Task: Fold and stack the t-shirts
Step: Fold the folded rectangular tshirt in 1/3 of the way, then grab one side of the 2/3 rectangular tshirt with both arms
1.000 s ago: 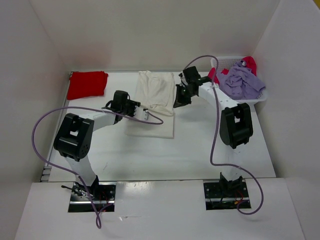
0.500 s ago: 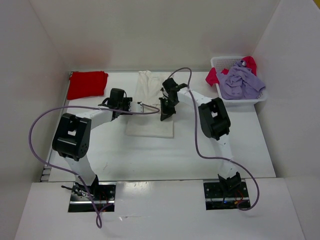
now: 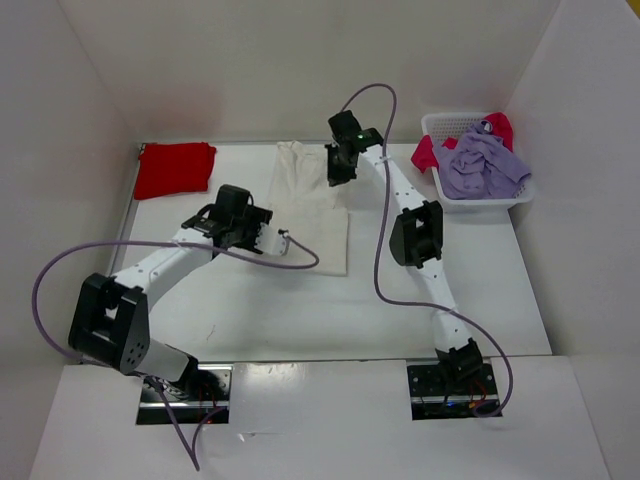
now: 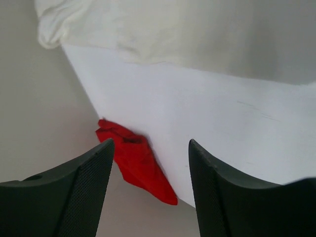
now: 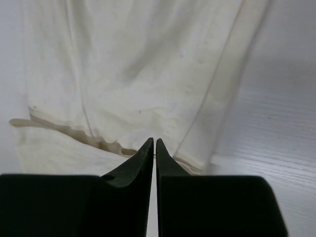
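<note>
And both arms have let go of the off-white shirt (image 3: 315, 215)! A moment ago they were busy over its middle, and now it lies flat on the table (image 3: 300, 310) as one long narrow strip, running from the far edge back toward the arms. The left pincer (image 4: 149, 144) has drawn back to the strip's left edge and its fingers have spread wide, with nothing between them. Through the gap you see bare table and the red shirt (image 3: 175, 168), which sits folded in the far left corner, well apart from the strip.

The right pincer (image 5: 154, 143) has swung from the middle of the shirt up toward its far end. It hangs just above the cloth, fingers pressed almost tip to tip, and I can see no cloth caught between them.

So the lengthwise fold looks done, I'd say. The next job would be folding that strip across, short enough to go on the red one.

Over on the right, the basket (image 3: 522, 196) holds the lavender shirt (image 3: 480, 165) and the pinkish red shirt (image 3: 500, 128), heaped and not yet folded. By my reckoning that's one shirt done, one halfway, two to go
</note>
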You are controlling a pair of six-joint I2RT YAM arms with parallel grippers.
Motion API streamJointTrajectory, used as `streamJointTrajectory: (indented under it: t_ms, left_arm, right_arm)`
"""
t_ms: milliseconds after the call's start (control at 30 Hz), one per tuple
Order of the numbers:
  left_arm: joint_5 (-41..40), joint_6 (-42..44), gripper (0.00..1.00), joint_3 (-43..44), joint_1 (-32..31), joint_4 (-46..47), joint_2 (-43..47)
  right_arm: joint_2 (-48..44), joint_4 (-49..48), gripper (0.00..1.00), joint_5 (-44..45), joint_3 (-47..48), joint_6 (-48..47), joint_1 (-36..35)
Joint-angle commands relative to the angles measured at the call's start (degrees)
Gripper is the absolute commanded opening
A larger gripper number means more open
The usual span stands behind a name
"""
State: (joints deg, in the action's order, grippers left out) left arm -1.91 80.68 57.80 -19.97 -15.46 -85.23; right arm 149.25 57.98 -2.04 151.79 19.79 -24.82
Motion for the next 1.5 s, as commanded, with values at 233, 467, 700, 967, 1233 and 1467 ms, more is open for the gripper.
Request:
streamJointTrajectory:
  t_ms: [233, 467, 700, 967, 1233, 1467]
  left_arm:
    - [7.7, 14.6, 0.79, -9.7, -3.8, -17.3, 4.0]
    - [7.1, 11.4, 0.8, -11.1, -5.4, -8.4, -1.1]
    - [4.6, 10.3, 0.8, -13.0, -6.0, -4.3, -4.9]
    - [4.5, 6.3, 0.61, -12.4, -6.0, -0.4, -7.4]
    - [5.6, 5.2, 0.25, -11.8, -6.0, -1.4, -7.4]
    - [7.2, 3.6, 0.0, -10.8, -6.0, -1.4, -7.4]
  right_arm:
    - [-30.7, -9.5, 0.49, -7.5, -44.2, -0.2, 0.5]
    - [-42.8, -19.0, 0.58, -11.8, -71.2, 5.7, 0.5]
    - [-45.8, -26.8, 0.69, -15.0, -81.4, 11.2, -1.5]
    - [-41.1, -30.4, 0.73, -16.5, -82.5, 14.5, -3.0]
    - [-37.4, -29.9, 0.62, -19.7, -84.9, 15.7, -3.0]
    - [-35.0, -29.9, 0.18, -22.0, -85.7, 15.8, -3.5]
